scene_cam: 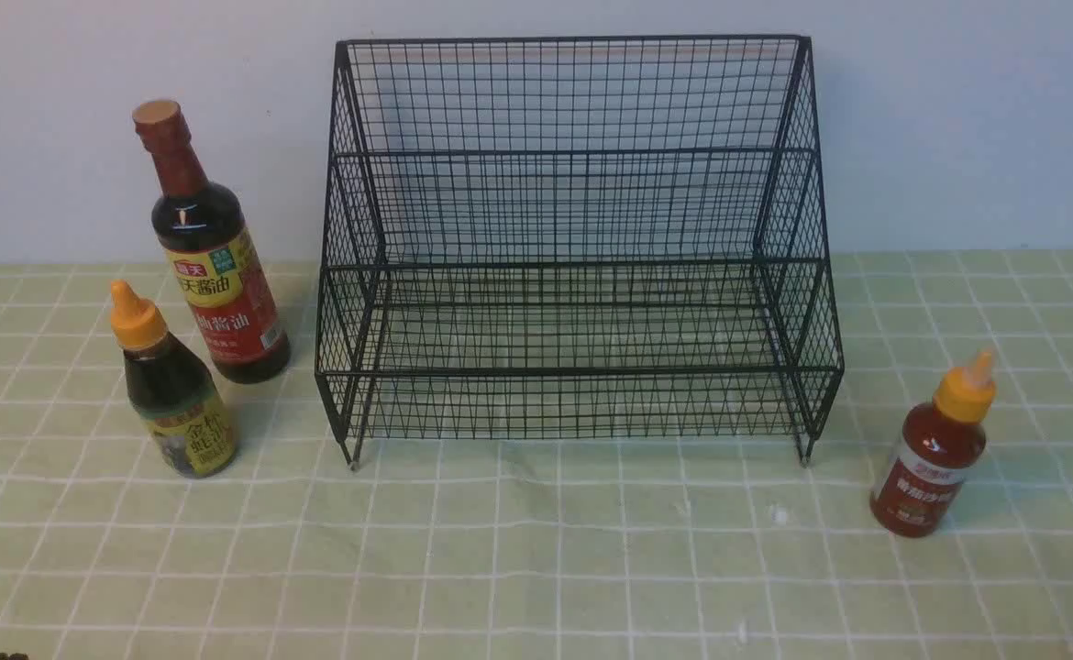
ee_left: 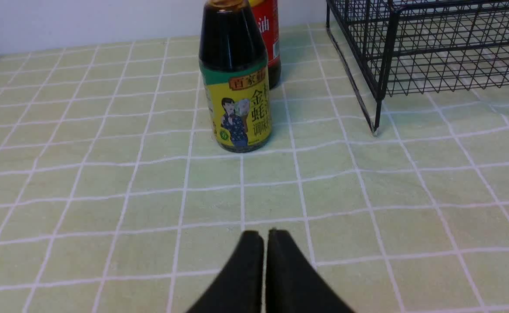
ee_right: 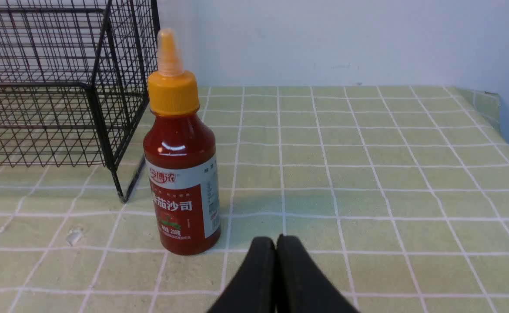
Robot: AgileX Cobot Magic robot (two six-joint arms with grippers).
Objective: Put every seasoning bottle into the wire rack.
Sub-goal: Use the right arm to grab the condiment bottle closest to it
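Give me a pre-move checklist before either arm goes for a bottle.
1. Wire rack tiers free for bottles: ok.
2. Tall soy-sauce bottle standing upright, left of the rack: ok.
3. Short yellow-label bottle upright: ok; gap to the soy-sauce bottle: cannot tell.
4. Red-sauce bottle upright, right of the rack: ok.
5. Left gripper jaws open for a grasp: not ok, shut.
6. Right gripper jaws open: not ok, shut.

Desk (scene_cam: 536,568): green cloth, white grid.
Centre, back: black wire rack (scene_cam: 578,371) on short legs.
Left: tall soy-sauce bottle (scene_cam: 215,275), short dark bottle (scene_cam: 179,412).
Right: red-sauce bottle (scene_cam: 931,467).
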